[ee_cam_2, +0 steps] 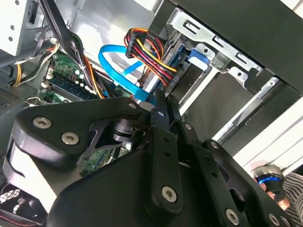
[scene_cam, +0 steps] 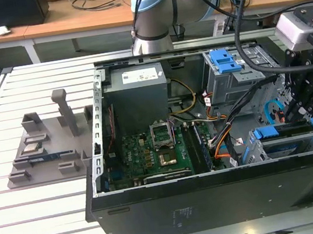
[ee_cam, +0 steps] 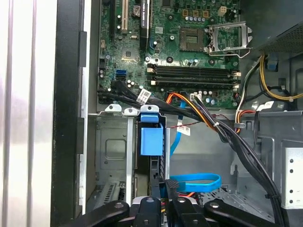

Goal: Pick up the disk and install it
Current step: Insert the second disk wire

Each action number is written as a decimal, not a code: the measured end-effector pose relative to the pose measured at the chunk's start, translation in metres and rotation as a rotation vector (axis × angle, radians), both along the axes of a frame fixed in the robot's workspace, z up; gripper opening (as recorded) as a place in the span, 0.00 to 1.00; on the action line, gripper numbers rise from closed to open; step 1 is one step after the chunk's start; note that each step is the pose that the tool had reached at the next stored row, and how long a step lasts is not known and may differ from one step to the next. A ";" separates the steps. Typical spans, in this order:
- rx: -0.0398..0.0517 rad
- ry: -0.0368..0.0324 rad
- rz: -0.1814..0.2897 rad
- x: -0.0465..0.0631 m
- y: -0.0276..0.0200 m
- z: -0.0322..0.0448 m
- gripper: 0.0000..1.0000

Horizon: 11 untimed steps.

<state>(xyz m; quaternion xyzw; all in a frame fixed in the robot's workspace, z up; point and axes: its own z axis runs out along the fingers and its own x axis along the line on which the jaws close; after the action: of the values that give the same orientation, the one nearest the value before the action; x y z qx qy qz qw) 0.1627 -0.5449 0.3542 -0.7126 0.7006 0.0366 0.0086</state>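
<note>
A white slatted metal worktable carries an open black desktop computer case, with wooden desks and loose cables behind it. The arm's black linkage gripper hangs over the drive bay at the exterior view's right; its slim fingers are drawn together, but whether they pinch anything cannot be told. The disk, a flat silver hard drive edged by a blue plastic carrier frame, stands on edge in the slot of the grey metal drive cage near the case's front wall, its blue tab just beside the fingertips. It looks largely seated, though how far home it sits is hidden. The main risk, as I judge it, is the wiring: a light-blue flat data cable loops right beside the fingers, and a bundle of red, yellow and orange power wires crosses close to the slot, so either could snag on the linkage or get trapped against the carrier. A crooked push could also jam the frame in its rails. Farther off lie the green motherboard, the grey power supply box, and a second cage with a blue plastic bracket on top.
</note>
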 end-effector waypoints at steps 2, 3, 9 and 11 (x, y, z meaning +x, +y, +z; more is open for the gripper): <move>0.0043 0.0000 0.000 0.000 -0.0018 -0.0009 0.16; 0.0053 0.0000 0.000 0.000 -0.0025 -0.0012 0.16; 0.0140 0.0000 0.000 0.002 -0.0042 -0.0068 0.16; 0.0138 0.0000 0.000 0.002 -0.0047 -0.0088 0.16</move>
<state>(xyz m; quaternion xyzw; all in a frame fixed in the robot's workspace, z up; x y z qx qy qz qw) 0.1646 -0.5496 0.3453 -0.7126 0.7002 0.0414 0.0135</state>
